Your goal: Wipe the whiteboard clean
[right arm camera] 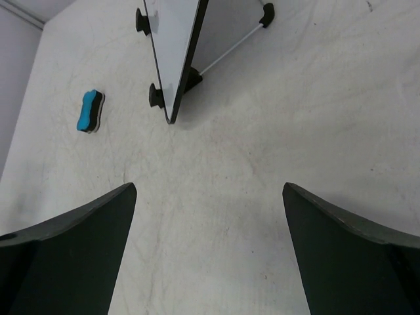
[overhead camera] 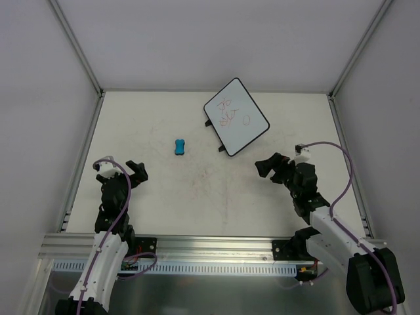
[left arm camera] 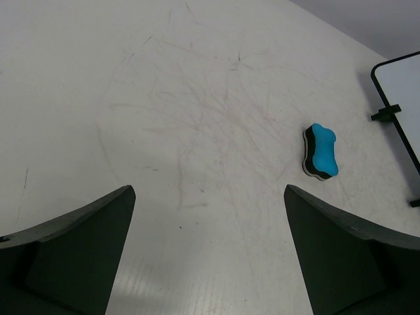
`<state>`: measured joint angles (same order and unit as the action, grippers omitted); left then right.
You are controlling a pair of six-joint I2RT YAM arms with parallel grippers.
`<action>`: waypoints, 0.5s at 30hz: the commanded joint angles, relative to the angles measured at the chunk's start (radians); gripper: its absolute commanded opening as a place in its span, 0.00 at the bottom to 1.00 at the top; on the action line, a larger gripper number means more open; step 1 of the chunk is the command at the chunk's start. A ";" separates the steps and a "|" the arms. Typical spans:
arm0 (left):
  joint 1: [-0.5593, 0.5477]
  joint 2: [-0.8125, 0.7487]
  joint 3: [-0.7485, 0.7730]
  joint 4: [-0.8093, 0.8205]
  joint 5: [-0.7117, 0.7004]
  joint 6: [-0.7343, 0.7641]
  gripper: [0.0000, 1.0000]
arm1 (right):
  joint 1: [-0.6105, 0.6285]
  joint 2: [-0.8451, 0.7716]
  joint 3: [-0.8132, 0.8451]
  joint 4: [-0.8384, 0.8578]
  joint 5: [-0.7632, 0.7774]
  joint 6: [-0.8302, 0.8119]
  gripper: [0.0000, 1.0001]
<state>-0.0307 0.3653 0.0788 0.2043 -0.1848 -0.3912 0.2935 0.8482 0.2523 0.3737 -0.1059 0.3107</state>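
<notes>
The scribbled whiteboard point(overhead camera: 236, 117) lies tilted, nearer the right claw point(right arm camera: 210, 193). The eraser point(overhead camera: 179, 147) sits left of the whiteboard, its long axis running away from the arms, nearer the left claw point(left arm camera: 210, 197). Both claws gape wide, empty.

You have one whiteboard point(overhead camera: 236, 118) and one blue eraser point(overhead camera: 180, 147), both on a single desk point(overhead camera: 164, 210). You can count two black clips point(overhead camera: 207, 123) along the board's left edge. There are two claws, the left claw point(overhead camera: 137, 172) and the right claw point(overhead camera: 270, 167), each with two fingers point(left arm camera: 72, 249).
</notes>
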 commanded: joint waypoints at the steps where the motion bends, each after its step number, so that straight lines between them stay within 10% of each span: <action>1: 0.009 0.006 0.021 0.041 0.013 0.003 0.99 | 0.001 0.038 0.028 0.186 0.052 0.090 0.99; 15: 0.009 0.009 0.041 0.072 0.258 0.040 0.99 | -0.013 0.267 0.122 0.401 -0.061 0.073 0.99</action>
<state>-0.0307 0.3569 0.0792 0.2176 -0.0086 -0.3744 0.2874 1.0882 0.3344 0.6373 -0.1513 0.3702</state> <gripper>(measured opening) 0.990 0.988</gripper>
